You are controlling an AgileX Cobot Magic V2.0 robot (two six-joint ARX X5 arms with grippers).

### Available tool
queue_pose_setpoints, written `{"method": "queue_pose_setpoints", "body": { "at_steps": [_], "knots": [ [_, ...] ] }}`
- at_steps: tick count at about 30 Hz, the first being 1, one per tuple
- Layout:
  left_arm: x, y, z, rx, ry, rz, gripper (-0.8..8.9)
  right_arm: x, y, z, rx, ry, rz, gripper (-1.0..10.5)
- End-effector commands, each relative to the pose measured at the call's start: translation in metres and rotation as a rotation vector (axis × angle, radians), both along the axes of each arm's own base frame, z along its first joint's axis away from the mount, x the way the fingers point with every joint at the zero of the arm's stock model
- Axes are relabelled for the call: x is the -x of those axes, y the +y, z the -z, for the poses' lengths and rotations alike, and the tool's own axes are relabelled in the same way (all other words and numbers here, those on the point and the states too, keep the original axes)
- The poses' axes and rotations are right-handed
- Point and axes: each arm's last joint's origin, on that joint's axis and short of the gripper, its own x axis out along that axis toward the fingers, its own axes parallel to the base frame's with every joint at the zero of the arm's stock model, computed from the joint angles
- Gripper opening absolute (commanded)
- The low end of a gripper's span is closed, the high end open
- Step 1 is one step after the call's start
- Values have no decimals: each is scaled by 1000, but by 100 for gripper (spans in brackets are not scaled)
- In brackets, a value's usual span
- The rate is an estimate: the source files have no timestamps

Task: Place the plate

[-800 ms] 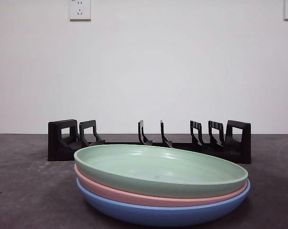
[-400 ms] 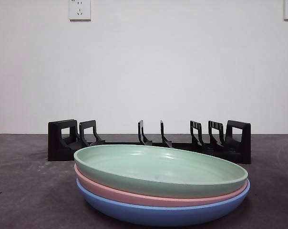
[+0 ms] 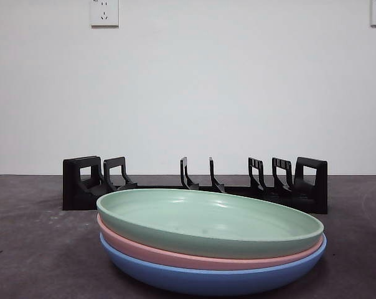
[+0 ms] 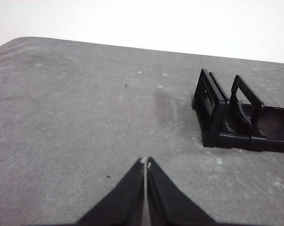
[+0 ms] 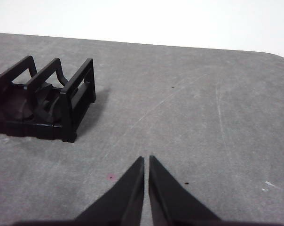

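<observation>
Three stacked plates [image 3: 210, 240], black rack [image 3: 194, 184] behind

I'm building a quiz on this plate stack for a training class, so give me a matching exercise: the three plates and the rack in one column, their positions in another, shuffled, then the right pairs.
Column one:
1. green plate
2. pink plate
3. blue plate
4. black rack

Column two:
A. bottom of the stack, resting on the table
B. behind the stack, with no plate in its slots
C. top of the stack
D. middle of the stack

Pairs: 1-C, 2-D, 3-A, 4-B
</observation>
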Motion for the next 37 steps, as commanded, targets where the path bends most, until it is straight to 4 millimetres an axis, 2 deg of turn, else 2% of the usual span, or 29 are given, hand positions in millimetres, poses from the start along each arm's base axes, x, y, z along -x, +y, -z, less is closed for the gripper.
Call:
{"method": "queue_pose_setpoints", "body": {
  "at_steps": [1,37],
  "knots": [
    [-1,0,7,-2,25,-4,7,0,0,3,2,4,-3,16],
    [-1,-1,7,-2,25,8,7,-1,0,1,2,-16,0,17]
  ]
}}
